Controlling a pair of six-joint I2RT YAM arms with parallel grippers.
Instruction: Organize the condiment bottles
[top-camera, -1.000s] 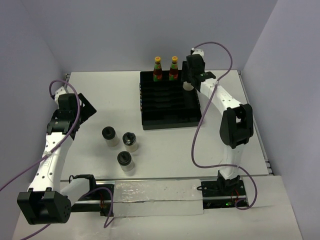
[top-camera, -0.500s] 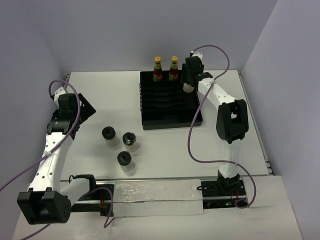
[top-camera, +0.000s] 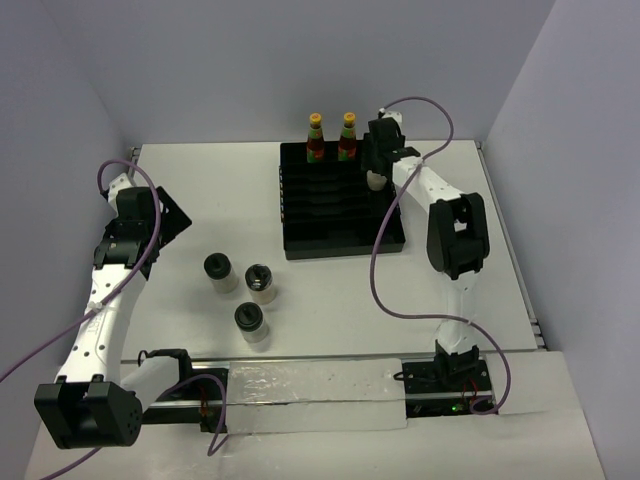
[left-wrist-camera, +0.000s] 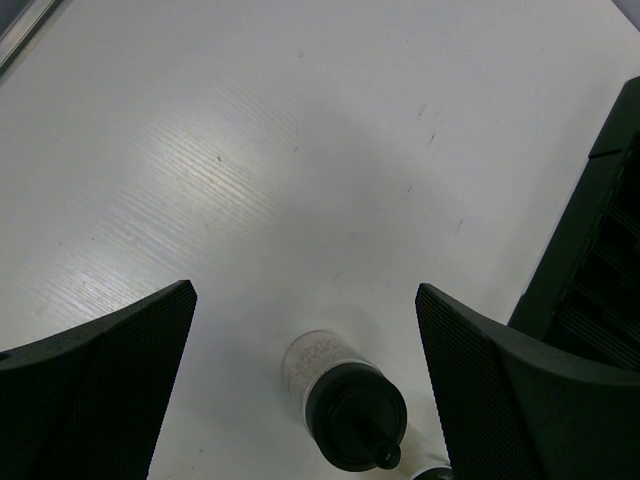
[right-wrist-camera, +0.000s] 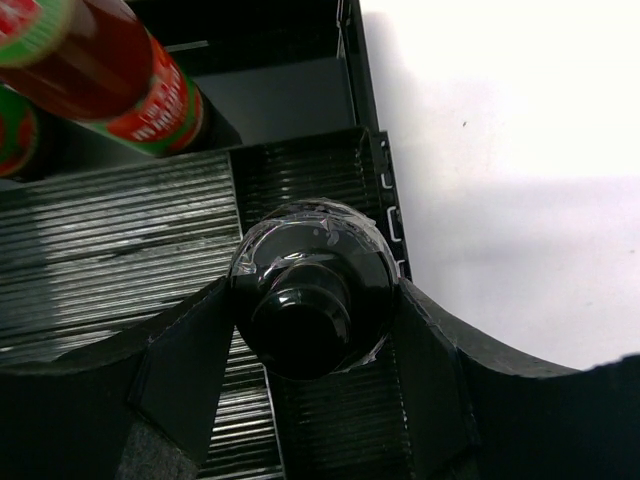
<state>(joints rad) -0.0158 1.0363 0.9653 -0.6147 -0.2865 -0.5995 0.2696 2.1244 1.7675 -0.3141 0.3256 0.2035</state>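
Observation:
Two slim sauce bottles (top-camera: 315, 137) (top-camera: 348, 136) with yellow caps stand at the back of the black slotted tray (top-camera: 340, 225). My right gripper (top-camera: 376, 172) is shut on a squat clear jar (right-wrist-camera: 308, 290) with a black lid and holds it over the tray's back right corner, next to the red-labelled bottles (right-wrist-camera: 110, 80). Three more jars (top-camera: 219, 271) (top-camera: 261, 283) (top-camera: 250, 323) stand on the table left of the tray. My left gripper (top-camera: 165, 215) is open and empty above the table, with one jar (left-wrist-camera: 345, 400) below its fingers.
The tray's right edge (right-wrist-camera: 385, 215) lies just beside the held jar, with white table beyond. The tray's left edge shows in the left wrist view (left-wrist-camera: 590, 260). Walls close in at the back and both sides.
My right gripper has moved down with the jar, closer to the tray. The left arm has not moved.

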